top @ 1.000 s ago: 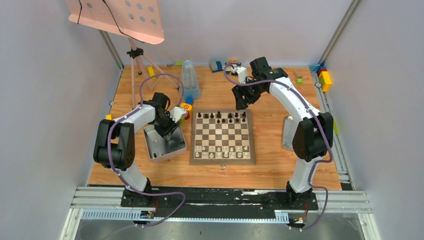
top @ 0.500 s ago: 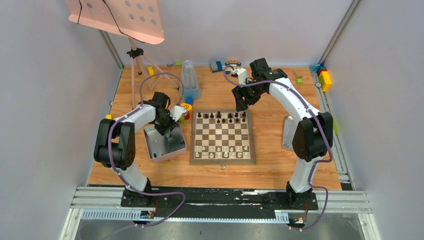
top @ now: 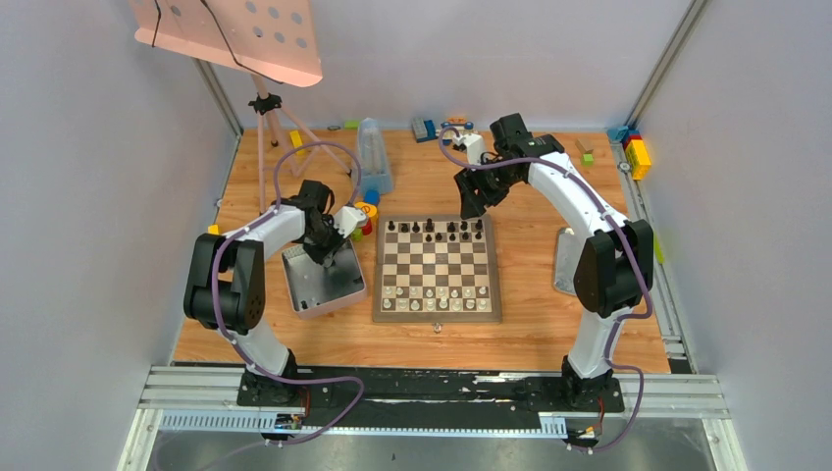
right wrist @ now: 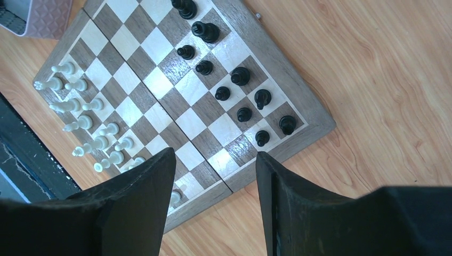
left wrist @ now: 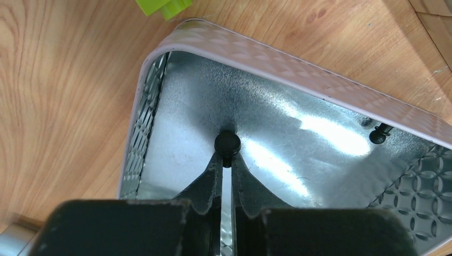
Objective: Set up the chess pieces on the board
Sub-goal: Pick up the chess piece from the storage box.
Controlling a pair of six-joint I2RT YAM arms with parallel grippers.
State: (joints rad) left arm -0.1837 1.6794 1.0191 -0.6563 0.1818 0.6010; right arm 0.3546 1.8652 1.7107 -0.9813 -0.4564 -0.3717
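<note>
Top view, against a second ago: left arm shifted a touch over the tray, right arm unmoved.

Left gripper (left wrist: 227, 159) is down inside the dimpled grey metal tray (left wrist: 277, 58). Its fingers are drawn nearly together, apparently nipping a small black round-headed chess piece (left wrist: 227, 143) at their tips. Another small black piece (left wrist: 378, 136) lies ahead and right.

Right gripper (right wrist: 216, 154) is spread wide and empty above the checkered wooden chessboard (right wrist: 160, 82). Black pieces (right wrist: 240, 76) sit beyond its tips, white pieces (right wrist: 80, 124) off left.
</note>
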